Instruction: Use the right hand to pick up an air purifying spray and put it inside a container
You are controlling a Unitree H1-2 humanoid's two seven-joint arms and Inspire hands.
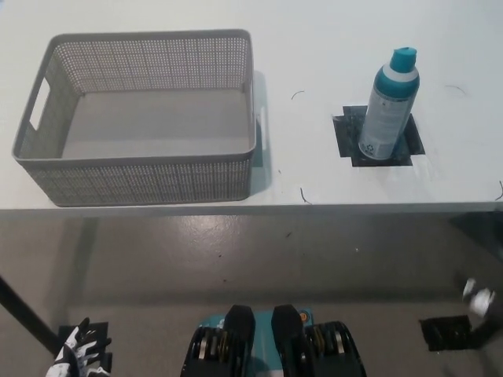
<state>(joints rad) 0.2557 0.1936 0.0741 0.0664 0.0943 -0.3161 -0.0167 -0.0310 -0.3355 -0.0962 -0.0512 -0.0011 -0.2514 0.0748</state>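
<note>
Nearest, at the bottom left below the tabletop edge, the white left hand (78,352) rests low, fingers spread apart and holding nothing. The black right hand is partly in view at the far right edge. On the white tabletop (314,184), one grey perforated plastic basket (141,179) sits at the near left, with nothing visible inside. Well apart to its right, one teal-capped white and teal air purifying spray can (388,106) stands upright on one dark square tape patch (409,145).
</note>
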